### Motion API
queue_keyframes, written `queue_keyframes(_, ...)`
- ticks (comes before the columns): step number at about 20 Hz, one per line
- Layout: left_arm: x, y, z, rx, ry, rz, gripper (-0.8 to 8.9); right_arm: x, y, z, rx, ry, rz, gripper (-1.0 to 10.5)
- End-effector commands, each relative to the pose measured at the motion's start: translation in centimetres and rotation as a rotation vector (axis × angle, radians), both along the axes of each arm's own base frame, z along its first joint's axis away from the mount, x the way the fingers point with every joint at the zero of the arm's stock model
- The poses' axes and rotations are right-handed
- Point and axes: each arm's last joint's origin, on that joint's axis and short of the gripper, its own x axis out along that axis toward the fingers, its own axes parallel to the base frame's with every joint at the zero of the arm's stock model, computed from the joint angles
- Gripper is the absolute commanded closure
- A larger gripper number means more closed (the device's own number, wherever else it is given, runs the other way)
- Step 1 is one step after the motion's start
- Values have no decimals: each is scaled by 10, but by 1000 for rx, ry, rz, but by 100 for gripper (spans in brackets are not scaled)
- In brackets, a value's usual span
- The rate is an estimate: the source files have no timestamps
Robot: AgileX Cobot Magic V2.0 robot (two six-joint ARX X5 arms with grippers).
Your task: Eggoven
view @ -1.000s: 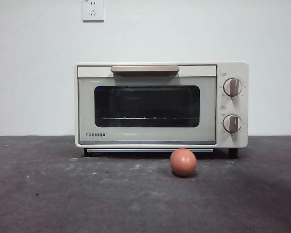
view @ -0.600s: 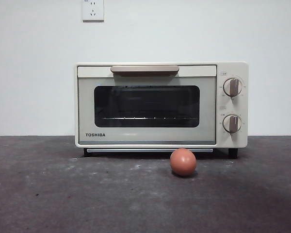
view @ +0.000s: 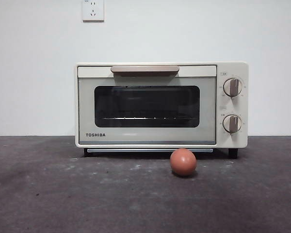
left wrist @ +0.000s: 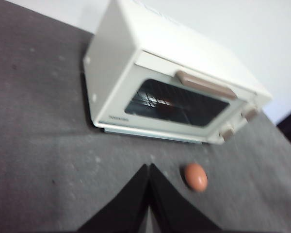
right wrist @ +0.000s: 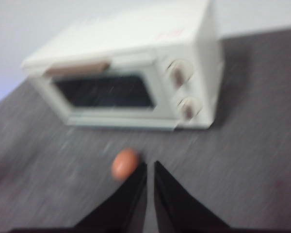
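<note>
With both the left gripper (left wrist: 149,167) and right gripper (right wrist: 150,166) closed and empty, one should first pull the oven (view: 161,104) door down by its handle (view: 145,69), clear of the egg (view: 183,161).

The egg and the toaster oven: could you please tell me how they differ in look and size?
The egg is small, round and reddish-brown; the toaster oven is far larger, boxy and cream. The egg is plain; the oven has a dark glass door and two grey knobs. Both rest on the dark table.

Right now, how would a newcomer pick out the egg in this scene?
Find the cream TOSHIBA toaster oven against the white wall. On the dark table just before its door, below the knobs' side, sits the egg: the only small, round, reddish-brown thing.
</note>
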Motion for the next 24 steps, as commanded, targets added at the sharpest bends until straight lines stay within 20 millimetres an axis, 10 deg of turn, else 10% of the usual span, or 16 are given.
queue_keyframes(1,2,-1,12,87,-5,-80,806,-1,2,11,-49,46,94,942)
queue_keyframes(13,-1,-9,9,135,197,-265,806,2,6,36,-114,203,241,935)
queue_keyframes(18,-2,-9,9,135,201,-265,806,2,7,35,-104,229,215,572)
queue_keyframes(24,-1,-9,10,136,189,-264,806,15,8,34,-63,294,212,569)
